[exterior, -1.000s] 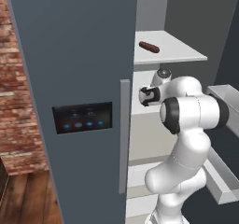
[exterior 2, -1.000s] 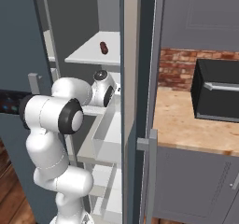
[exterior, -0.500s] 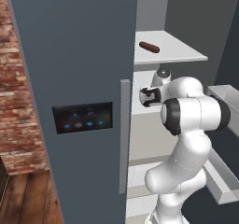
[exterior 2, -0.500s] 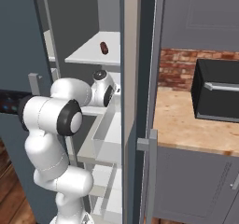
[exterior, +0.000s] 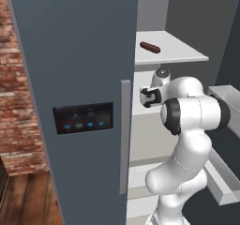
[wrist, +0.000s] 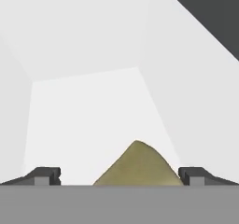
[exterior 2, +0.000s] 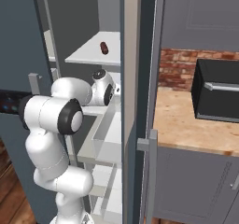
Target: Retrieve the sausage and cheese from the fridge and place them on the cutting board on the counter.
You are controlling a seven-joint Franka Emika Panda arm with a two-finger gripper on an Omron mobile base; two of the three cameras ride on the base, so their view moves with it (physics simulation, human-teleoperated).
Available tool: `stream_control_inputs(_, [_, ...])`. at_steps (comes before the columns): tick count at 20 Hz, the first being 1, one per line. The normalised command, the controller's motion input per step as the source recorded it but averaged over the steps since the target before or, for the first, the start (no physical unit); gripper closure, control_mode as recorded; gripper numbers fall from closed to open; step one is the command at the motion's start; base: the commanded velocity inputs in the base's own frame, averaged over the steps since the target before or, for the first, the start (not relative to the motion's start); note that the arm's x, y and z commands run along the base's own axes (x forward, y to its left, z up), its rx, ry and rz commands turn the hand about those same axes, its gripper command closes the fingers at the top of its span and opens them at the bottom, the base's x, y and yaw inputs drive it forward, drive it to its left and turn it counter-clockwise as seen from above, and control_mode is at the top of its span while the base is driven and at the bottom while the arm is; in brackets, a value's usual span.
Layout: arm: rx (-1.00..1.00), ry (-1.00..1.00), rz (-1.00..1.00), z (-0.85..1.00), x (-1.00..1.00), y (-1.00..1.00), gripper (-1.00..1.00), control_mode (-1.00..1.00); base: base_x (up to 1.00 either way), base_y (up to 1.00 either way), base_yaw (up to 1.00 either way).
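Note:
In the hand view, the pale yellow-tan cheese (wrist: 137, 167) lies on a white fridge shelf, right between my fingertips. My gripper (wrist: 120, 180) is open: its left fingertip (wrist: 46, 175) stands clear of the wedge and its right fingertip (wrist: 193, 174) is just beside it. The dark reddish-brown sausage (exterior: 150, 47) (exterior 2: 104, 48) lies on the white shelf (exterior: 180, 55) one level above my hand. The slate blue-grey fridge (exterior: 70, 55) has its right door open, and my arm reaches inside. The butcher-block counter (exterior 2: 186, 125) is right of the fridge. The cutting board is out of view.
The shut left fridge door carries a grey handle (exterior: 124, 135) and a blue-lit panel (exterior: 83, 117). The open door's bins (exterior: 225, 172) stick out at the right of my arm. A black appliance (exterior 2: 219, 97) sits on the counter before a brick wall (exterior 2: 179, 66).

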Motion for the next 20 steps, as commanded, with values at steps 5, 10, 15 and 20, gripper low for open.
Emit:
stream_control_inputs(5, [0.00, 0.01, -0.03, -0.52, -0.49, -0.14, 1.00, -1.00, 0.00, 0.00, 0.00])
stream_control_inputs(10, [0.00, 0.02, -0.04, -0.56, -0.38, -0.11, 1.00, -1.00, 0.00, 0.00, 0.00])
stream_control_inputs(15, [0.01, -0.02, 0.00, -0.15, -0.09, -0.21, 1.00, -1.00, 0.00, 0.00, 0.00])
stream_control_inputs(20, [0.06, -0.11, 0.00, 0.53, -0.95, 0.04, 1.00, -1.00, 0.00, 0.00, 0.00])
